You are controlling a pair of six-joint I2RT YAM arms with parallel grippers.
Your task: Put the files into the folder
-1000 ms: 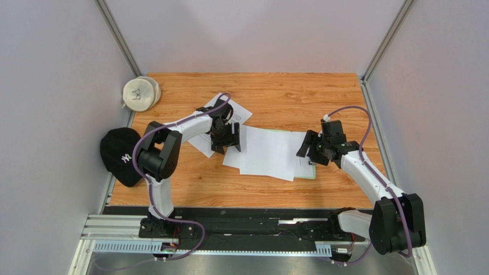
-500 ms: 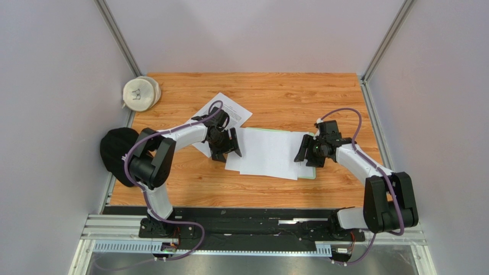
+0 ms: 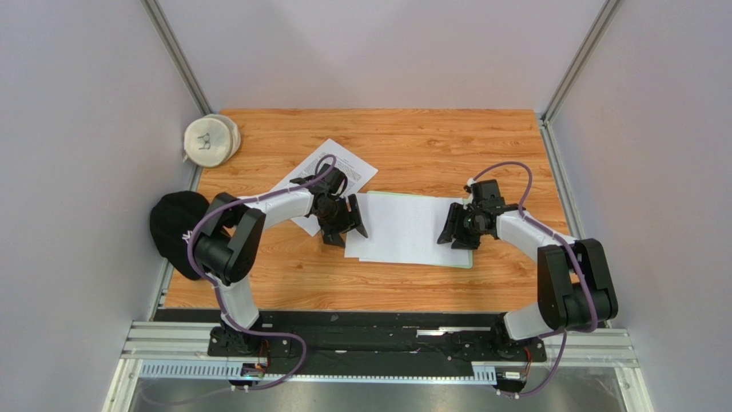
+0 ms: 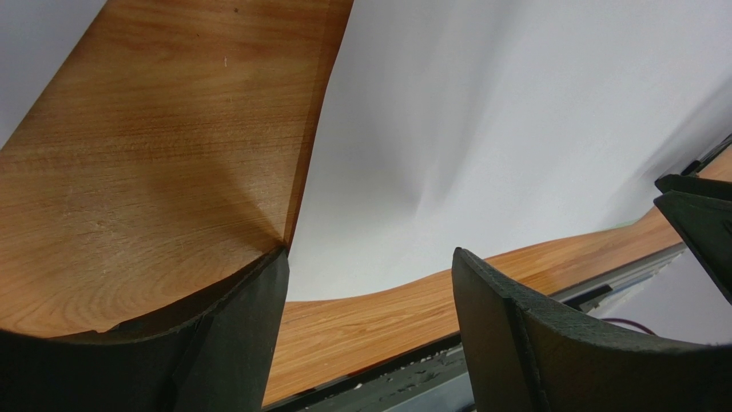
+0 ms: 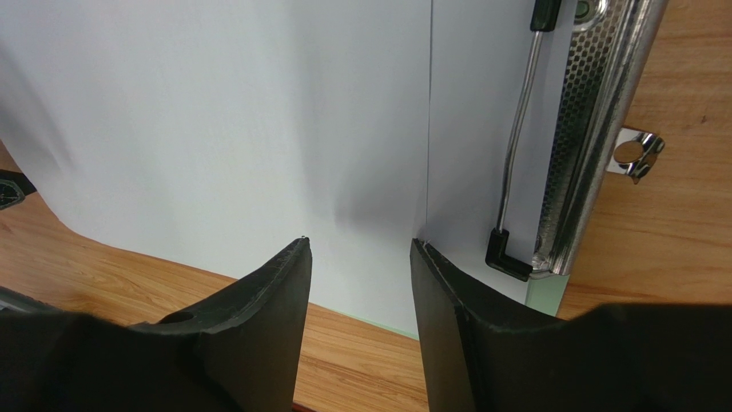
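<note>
Both my arms closer to files (image 3: 404, 230) vs 1 s ago; L fingers (image 4: 240, 335), R fingers (image 5: 258, 326) apart, empty.

Twin white-and-black table arms, wired in purple.
The left arm (image 3: 275, 199) and the right arm (image 3: 537, 236) share one build: glossy white tubular links between chunky matt black joint housings, the biggest a rounded black block at each elbow. A thin purple cable (image 3: 503, 166) loops along each arm from base to wrist. The left gripper (image 4: 369, 330) and the right gripper (image 5: 361, 322) are black throughout, each with two broad, wedge-shaped fingers (image 4: 236, 343) of dull, faintly grainy material with bevelled inner edges. Both bases are bolted to a black base plate (image 3: 369, 330) fronted by a silver slotted metal rail (image 3: 172, 348).
</note>
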